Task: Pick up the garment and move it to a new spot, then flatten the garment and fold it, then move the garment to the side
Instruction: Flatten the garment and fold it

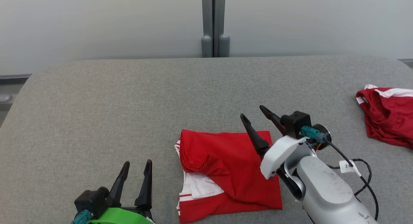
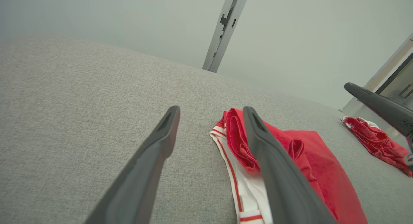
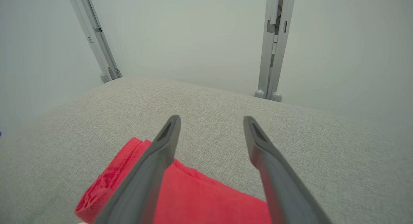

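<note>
The red shirt (image 1: 229, 172) lies folded in a rough square on the grey table (image 1: 129, 98), close to the near side and about in the middle. It is not a neat fold. A lumpy flap sits on its left half, and a white part with red stripes pokes out below it.

The right claw (image 1: 252, 111) hangs over the shirt's far right corner. Its two fingers are spread apart and there is nothing between them. The left claw (image 1: 137, 163) is low on the near left, just beside the shirt, also spread wide and holding nothing.

What could go wrong? I think the fold could fall open. If a claw pinches just the top layer, the layers under it will slide out when the shirt moves. The loose flap on the left looks like the first part to flop over. The table top looks rough, so dragging the shirt could bunch it up. Lifting it from both sides seems safer.

On the far right lie the red shorts (image 1: 387, 117), well apart from the shirt. A big push that way could mix the two up.

The most open room is to the left and on the far side, where the table is bare. The far edge meets the wall, and the far left corner curves away and drops off. I cannot tell where the near edge runs.
</note>
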Tool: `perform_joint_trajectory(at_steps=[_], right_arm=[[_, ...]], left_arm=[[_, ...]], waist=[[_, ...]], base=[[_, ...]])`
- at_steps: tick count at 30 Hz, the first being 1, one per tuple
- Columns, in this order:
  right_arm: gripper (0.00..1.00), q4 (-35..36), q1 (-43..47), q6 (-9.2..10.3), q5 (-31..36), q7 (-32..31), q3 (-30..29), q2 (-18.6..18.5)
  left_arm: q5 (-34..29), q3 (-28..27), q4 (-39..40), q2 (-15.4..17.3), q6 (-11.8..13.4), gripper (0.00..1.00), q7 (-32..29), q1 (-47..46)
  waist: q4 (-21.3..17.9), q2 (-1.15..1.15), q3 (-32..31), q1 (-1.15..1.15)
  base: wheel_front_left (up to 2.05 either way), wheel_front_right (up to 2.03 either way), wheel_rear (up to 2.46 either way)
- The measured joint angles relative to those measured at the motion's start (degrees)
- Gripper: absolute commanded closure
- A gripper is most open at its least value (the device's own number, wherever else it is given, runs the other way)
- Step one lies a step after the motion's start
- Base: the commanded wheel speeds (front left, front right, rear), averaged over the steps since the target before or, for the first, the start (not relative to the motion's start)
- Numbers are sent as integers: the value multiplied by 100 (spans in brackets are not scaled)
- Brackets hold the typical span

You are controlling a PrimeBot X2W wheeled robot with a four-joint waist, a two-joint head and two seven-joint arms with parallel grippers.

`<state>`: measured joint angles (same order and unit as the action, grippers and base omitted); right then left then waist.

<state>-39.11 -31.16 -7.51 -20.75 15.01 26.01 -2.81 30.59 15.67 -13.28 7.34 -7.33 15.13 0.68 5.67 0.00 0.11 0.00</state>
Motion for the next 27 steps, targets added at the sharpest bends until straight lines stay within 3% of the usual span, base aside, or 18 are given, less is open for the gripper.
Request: perform_joint_trajectory(at_steps=[3, 5, 6, 18, 27], right_arm=[[71, 222, 344, 0, 430, -1, -301, -2], [95, 332, 553, 0, 650, 0, -424, -1], [100, 371, 635, 0, 713, 0, -457, -1], [100, 573, 1182, 0, 960, 0, -390, 0], [100, -70, 1177, 0, 1038, 0, -102, 2]], left_arm=[[-37, 0, -1, -14, 0, 0, -1, -3], [-44, 1, 1, -14, 0, 0, -1, -3], [-56, 0, 1, -14, 0, 0, -1, -3], [-162, -218, 116, 49, -3, 0, 0, -4], [-196, -259, 140, 24, -3, 0, 0, -19]], waist=[[-28, 0, -19, 0], [-29, 0, -19, 0], [-26, 0, -18, 0], [198, 0, 42, 0], [554, 0, 145, 0]], base=[[0, 0, 0], [0, 0, 0], [0, 0, 0], [0, 0, 0], [0, 0, 0]])
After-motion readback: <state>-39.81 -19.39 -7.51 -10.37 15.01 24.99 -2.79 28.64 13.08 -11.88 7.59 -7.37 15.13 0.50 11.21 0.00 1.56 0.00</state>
